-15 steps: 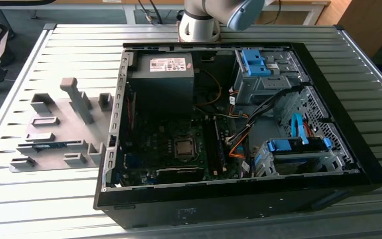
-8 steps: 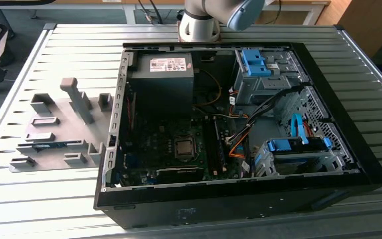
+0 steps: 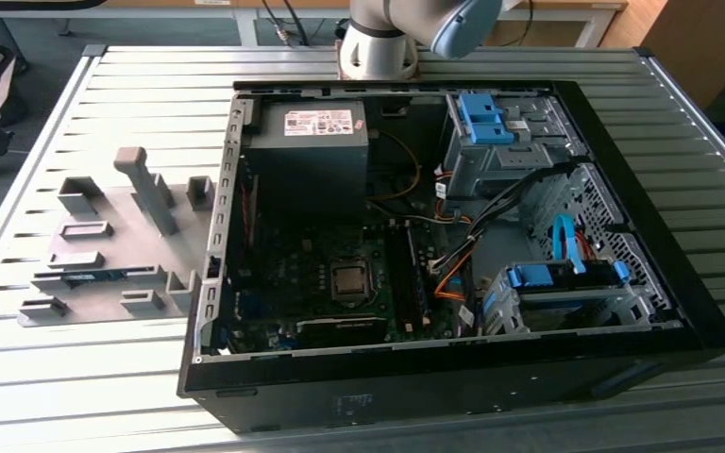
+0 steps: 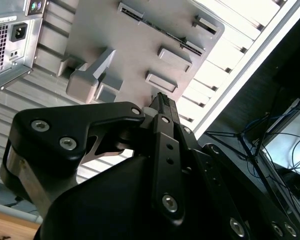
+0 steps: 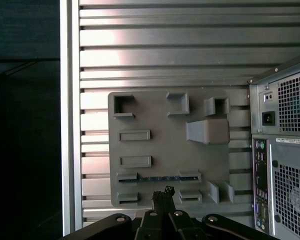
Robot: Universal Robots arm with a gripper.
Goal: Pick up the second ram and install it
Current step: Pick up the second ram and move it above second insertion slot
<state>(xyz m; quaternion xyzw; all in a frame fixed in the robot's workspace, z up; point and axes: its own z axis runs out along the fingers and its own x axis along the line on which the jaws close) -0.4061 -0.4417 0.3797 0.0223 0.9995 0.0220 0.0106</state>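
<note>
Black jointed metal gripper (image 5: 164,191) parts sit closest to the wrist cameras. In both wrist views its two slim fingers (image 4: 162,130) are pressed together with nothing between them. In the first wrist view the tips hang over the holder plate's edge, near the ram but apart from it.

Everything rests on a ribbed silver metal table (image 3: 86,377). A black, open-sided computer tower case (image 3: 463,377) lies on its side across the table's middle and reaches toward the edge at the exterior view's right. The first wrist view shows the case's perforated grey rear panel (image 5: 285,150). A silver robot arm base (image 3: 381,47) with a blue-grey joint cap stands at the table's far edge, just behind the case.

A dark green motherboard (image 3: 325,283) covers the case floor, with long black slots (image 3: 403,274) running beside its square socket. A flat grey plastic holder plate (image 3: 110,212) studded with small blocks lies just beside the case, toward the table edge at the exterior view's left. A grey power supply box (image 3: 306,142) with a pale label fills a far corner of the case. One tall grey upright block (image 3: 148,189) rises from the plate.

The long, thin blue-green circuit-board ram (image 5: 157,178) is on that plate — standing on edge between two low blocks, one row in from the plate's near edge (image 3: 92,275).
</note>
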